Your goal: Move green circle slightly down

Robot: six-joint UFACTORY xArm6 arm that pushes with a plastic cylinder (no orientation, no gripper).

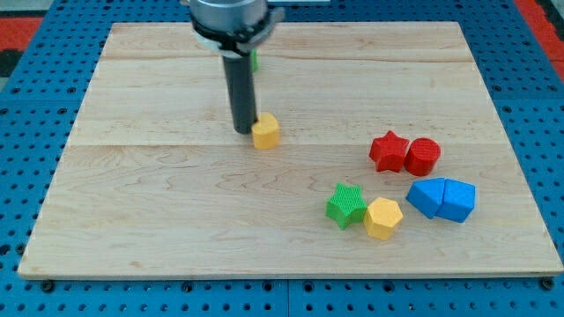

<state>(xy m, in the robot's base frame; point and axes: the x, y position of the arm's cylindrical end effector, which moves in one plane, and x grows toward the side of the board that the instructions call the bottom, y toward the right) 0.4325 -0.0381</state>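
A green block, the shape of which I cannot make out, shows only as a sliver behind the rod near the view's top. The rod hides most of it. My tip rests on the board below that block, just left of a small yellow block and touching or nearly touching it.
A red star and a red cylinder sit together at the right. Below them lie two blue blocks. A green star and a yellow hexagon sit side by side at lower right. The wooden board has blue pegboard around it.
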